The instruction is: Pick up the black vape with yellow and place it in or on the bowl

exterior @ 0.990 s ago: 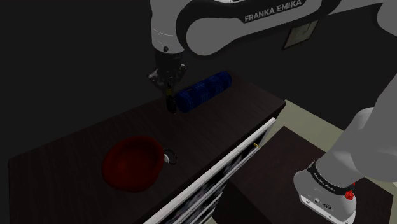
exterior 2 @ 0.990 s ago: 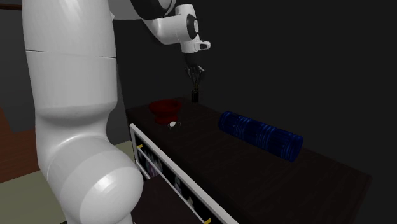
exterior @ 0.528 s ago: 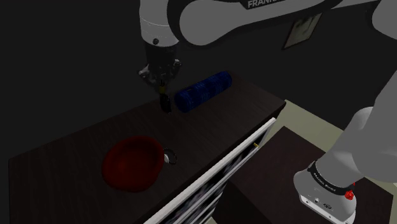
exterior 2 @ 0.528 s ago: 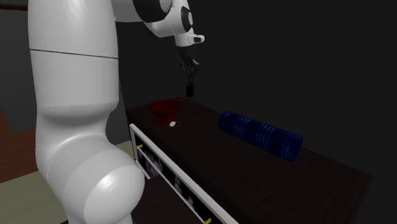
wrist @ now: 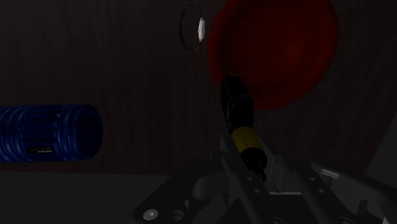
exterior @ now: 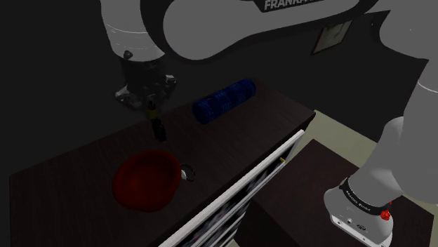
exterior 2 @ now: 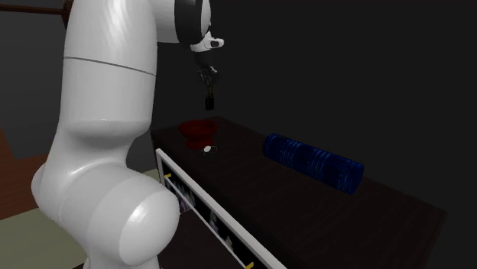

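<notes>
A dim home room: dark dresser (exterior: 270, 121), framed wall picture (exterior: 332, 34).

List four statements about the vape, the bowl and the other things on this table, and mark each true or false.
1. The all-black two-finger gripper is shut on the black vape with a yellow band, which hangs clear of the dark table. True.
2. The vape lies inside the round red bowl. False: it is clasped between the fingers, up in the air.
3. The blue ribbed cylinder lies on its side on the table. True.
4. The small dark ring with a white piece sits in the bowl. False: it lies on the table beside the bowl's rim.
</notes>
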Robot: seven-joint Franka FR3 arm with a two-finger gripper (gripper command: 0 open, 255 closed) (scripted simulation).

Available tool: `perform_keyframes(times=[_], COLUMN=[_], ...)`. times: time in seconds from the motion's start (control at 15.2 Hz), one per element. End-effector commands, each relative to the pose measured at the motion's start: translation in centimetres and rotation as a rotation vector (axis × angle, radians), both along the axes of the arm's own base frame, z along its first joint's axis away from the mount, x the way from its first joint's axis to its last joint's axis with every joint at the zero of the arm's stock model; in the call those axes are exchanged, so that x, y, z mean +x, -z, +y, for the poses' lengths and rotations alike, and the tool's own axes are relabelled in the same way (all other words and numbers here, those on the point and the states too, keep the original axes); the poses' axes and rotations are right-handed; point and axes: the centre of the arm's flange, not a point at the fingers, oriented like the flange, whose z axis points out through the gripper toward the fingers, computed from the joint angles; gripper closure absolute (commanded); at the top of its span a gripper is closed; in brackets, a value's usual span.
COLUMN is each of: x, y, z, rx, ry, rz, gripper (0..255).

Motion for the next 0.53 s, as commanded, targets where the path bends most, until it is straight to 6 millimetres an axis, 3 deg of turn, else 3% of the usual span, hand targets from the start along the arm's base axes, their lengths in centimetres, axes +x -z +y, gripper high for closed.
perform_keyframes(times=[0.0,0.2,0.46], x=[-1.0,-2.5,-2.5], y=[-0.6,-1.2,0.9], z=[2.6,6.9,6.9], rx=[0.000,0.000,0.000], ry=[0.002,0.002,0.002], rz=[0.000,0.000,0.000], gripper=[255,255,255])
